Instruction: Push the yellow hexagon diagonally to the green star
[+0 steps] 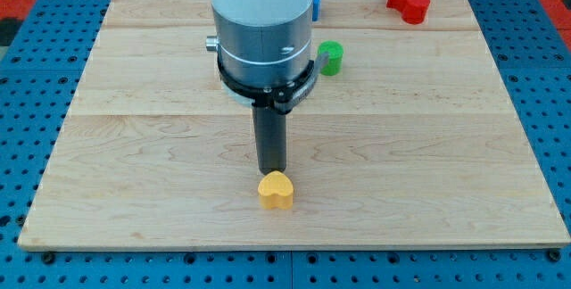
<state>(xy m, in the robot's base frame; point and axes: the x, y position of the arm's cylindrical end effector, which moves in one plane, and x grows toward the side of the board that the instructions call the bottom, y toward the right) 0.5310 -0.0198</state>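
Observation:
A yellow block (276, 191) lies near the bottom middle of the wooden board (428, 146); it looks heart-shaped rather than hexagonal. My tip (271, 172) stands just above it in the view, touching or nearly touching its top edge. A green block (331, 58), round-looking, sits above and to the right, partly beside the arm's grey body. No green star shape can be made out; the arm hides part of the board's top middle.
A red block (408, 0) lies near the board's top right corner. A blue block (316, 4) peeks out at the arm's right edge near the top. The board rests on a blue pegboard table (544, 75).

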